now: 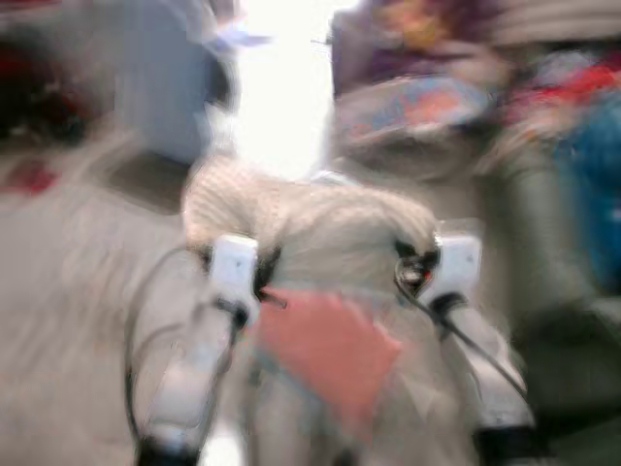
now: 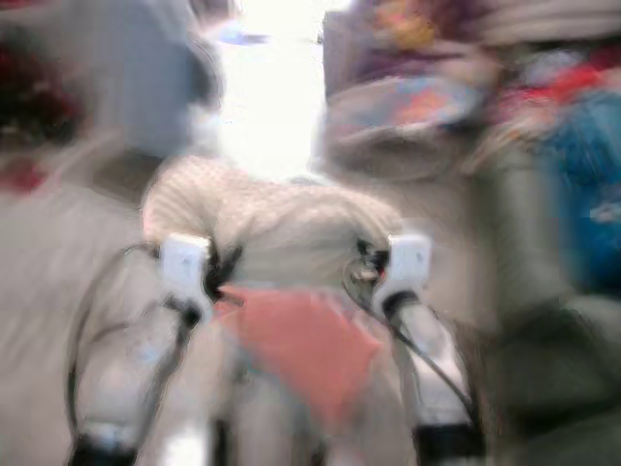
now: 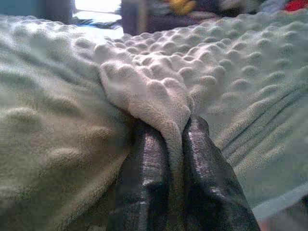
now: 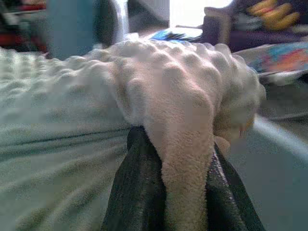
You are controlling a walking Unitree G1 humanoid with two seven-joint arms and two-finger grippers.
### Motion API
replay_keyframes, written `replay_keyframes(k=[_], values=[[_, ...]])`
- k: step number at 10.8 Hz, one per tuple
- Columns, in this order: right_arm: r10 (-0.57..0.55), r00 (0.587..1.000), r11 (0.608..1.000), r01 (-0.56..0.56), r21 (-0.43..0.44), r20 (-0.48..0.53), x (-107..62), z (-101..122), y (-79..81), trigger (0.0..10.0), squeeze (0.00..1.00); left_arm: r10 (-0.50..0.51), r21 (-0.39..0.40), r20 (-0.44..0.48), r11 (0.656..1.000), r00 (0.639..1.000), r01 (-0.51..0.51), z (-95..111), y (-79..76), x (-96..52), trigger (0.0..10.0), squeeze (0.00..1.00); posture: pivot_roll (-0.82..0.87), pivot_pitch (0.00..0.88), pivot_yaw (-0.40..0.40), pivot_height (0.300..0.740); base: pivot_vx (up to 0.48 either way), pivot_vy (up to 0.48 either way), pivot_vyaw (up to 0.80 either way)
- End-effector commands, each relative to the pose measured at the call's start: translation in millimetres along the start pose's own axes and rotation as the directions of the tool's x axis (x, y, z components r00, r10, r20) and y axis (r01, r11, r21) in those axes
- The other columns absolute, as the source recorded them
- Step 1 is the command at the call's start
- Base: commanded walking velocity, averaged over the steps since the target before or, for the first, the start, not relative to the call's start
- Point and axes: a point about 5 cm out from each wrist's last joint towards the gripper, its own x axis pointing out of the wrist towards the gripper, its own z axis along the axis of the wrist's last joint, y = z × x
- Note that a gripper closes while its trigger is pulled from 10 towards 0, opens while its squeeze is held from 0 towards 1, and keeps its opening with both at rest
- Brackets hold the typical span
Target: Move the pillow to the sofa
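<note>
Wrist views: left fingers (image 3: 175, 159), right fingers (image 4: 185, 178) each pinching pillow (image 1: 320, 228) fabric between.

The left gripper (image 3: 175, 144) is pinched tight on the pillow (image 3: 154, 91) — a fold of its cream, bumpy fleece is squeezed between the two black fingers (image 3: 147, 173) and bulges out above their tips. The knobbly cover spreads away on both sides, smoother and creased along one side. Beyond the pillow's far edge — blurred — lie a bright patch of light (image 3: 96, 5) and some dark, coloured clutter (image 3: 192, 7).
</note>
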Motion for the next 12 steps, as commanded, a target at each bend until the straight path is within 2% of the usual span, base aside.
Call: replay_keyframes(k=[1, 3, 4, 5, 6, 7, 8, 10, 11, 12], values=[[-0.076, 0.997, 0.997, 0.077, -0.005, 0.032, -0.6, 8.4, -12.5, 10.0, 0.00, 0.043, 0.028, 0.019, 0.999, 0.999, -0.044, 7.4, 13.7, -0.3, 10.0, 0.00, -0.02, 0.087, -0.045, 0.740, 0.000, 0.465, 0.00], [-0.159, 0.987, 0.987, 0.159, -0.006, 0.009, 0.7, 4.8, -20.0, 10.0, 0.00, 0.039, 0.028, 0.017, 0.999, 0.999, -0.040, 6.6, 12.1, -0.3, 10.0, 0.00, -0.02, 0.092, -0.044, 0.740, 0.000, 0.469, 0.00], [-0.147, 0.989, 0.989, 0.147, 0.030, 0.002, 2.2, 2.1, -18.4, 10.0, 0.00, 0.037, 0.034, 0.018, 0.999, 0.999, -0.038, 6.2, 11.5, -0.2, 10.0, 0.00, -0.02, 0.093, -0.044, 0.740, 0.000, 0.469, 0.00], [-0.172, 0.985, 0.982, 0.171, -0.081, -0.011, 2.4, 1.0, -20.0, 10.0, 0.00, 0.026, 0.041, 0.029, 0.999, 0.999, -0.027, 7.1, 8.5, 1.2, 10.0, 0.00, -0.02, 0.095, -0.046, 0.740, 0.000, 0.480, 0.00], [-0.241, 0.970, 0.958, 0.239, -0.157, 0.002, 3.6, -0.3, -21.4, 10.0, 0.00, 0.000, 0.038, 0.033, 0.999, 0.999, -0.001, 7.9, 4.2, 1.8, 10.0, 0.00, -0.02, 0.098, -0.047, 0.740, 0.000, 0.480, 0.00], [-0.186, 0.982, 0.975, 0.179, -0.130, -0.042, 3.5, -3.8, -17.2, 10.0, 0.00, -0.008, 0.048, 0.036, 0.999, 0.999, 0.006, 7.4, 1.4, 1.5, 10.0, 0.00, -0.02, 0.101, -0.049, 0.740, 0.000, 0.480, 0.00], [-0.163, 0.986, 0.983, 0.159, -0.087, -0.038, 2.0, -3.7, -15.7, 10.0, 0.00, -0.006, 0.053, 0.039, 0.999, 0.999, 0.004, 7.2, 0.5, 1.6, 10.0, 0.00, -0.01, 0.100, -0.052, 0.740, 0.000, 0.000, 0.00], [-0.186, 0.982, 0.982, 0.184, -0.048, -0.041, 0.7, -5.0, -20.2, 10.0, 0.00, -0.005, 0.052, 0.037, 0.999, 0.999, 0.003, 8.6, 0.8, 2.3, 10.0, 0.00, -0.02, 0.103, -0.058, 0.740, 0.000, 0.000, 0.00], [-0.195, 0.980, 0.980, 0.194, -0.037, -0.048, 1.0, -5.1, -22.4, 10.0, 0.00, -0.050, 0.022, 0.047, 0.999, 0.998, 0.049, 11.6, -1.1, 2.4, 10.0, 0.00, -0.02, 0.104, -0.064, 0.740, 0.000, 0.000, 0.00], [-0.199, 0.978, 0.980, 0.198, -0.030, -0.055, 2.3, -4.5, -22.6, 10.0, 0.00, -0.043, 0.025, 0.054, 0.999, 0.998, 0.042, 14.1, 0.0, 3.4, 10.0, 0.00, -0.02, 0.111, -0.068, 0.740, 0.000, 0.000, -0.53]])
